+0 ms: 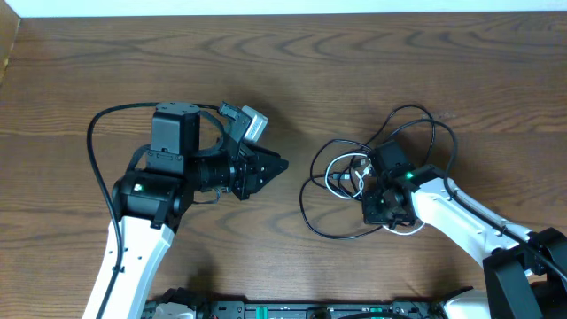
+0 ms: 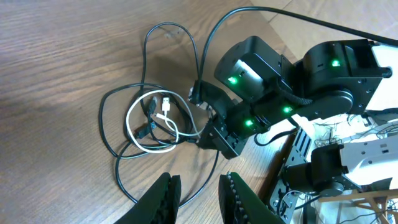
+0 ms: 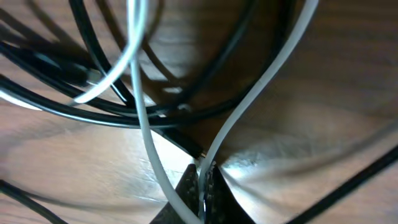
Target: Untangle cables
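1. looking down at the table, you see the black cable and the white cable lying in one tangle of overlapping loops on the wood.
2. the white loops sit inside the tangle, with the wider black loops around them.
3. two small plug ends, one white and one black, lie side by side near the middle of the tangle.
4. your right gripper is down at the edge of the tangle nearest its own arm, its jaws pinched together on the white cable. the wrist view shows that strand running straight into the closed tips.
5. your left gripper sits well apart from the tangle and points toward it, its fingers slightly parted with nothing between them.
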Robot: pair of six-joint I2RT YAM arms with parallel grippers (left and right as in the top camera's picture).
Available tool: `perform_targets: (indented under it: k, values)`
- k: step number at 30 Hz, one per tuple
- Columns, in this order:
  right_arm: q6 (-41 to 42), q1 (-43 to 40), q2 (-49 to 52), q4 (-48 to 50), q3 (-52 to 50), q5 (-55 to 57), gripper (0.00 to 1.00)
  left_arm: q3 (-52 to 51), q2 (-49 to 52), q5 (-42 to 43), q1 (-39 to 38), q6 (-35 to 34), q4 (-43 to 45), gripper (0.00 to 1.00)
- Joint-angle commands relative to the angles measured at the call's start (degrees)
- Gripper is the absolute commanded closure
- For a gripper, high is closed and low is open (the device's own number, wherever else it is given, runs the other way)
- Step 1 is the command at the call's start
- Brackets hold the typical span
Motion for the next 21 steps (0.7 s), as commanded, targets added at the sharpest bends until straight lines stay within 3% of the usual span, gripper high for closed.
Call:
perform_targets:
  k: [1,21]
  values:
    - [0.02,-0.13,-1.97,-0.46,2.58,-1.20,0.99,-0.42,-1.68,1.11,-0.11,1.18,-0.17,0.74]
    - [-4.79,-1.84,-8.98,-23.39,46.45,4.35,0.99,-0.42,-1.88,0.50,-0.11,2.08,-0.17,0.74]
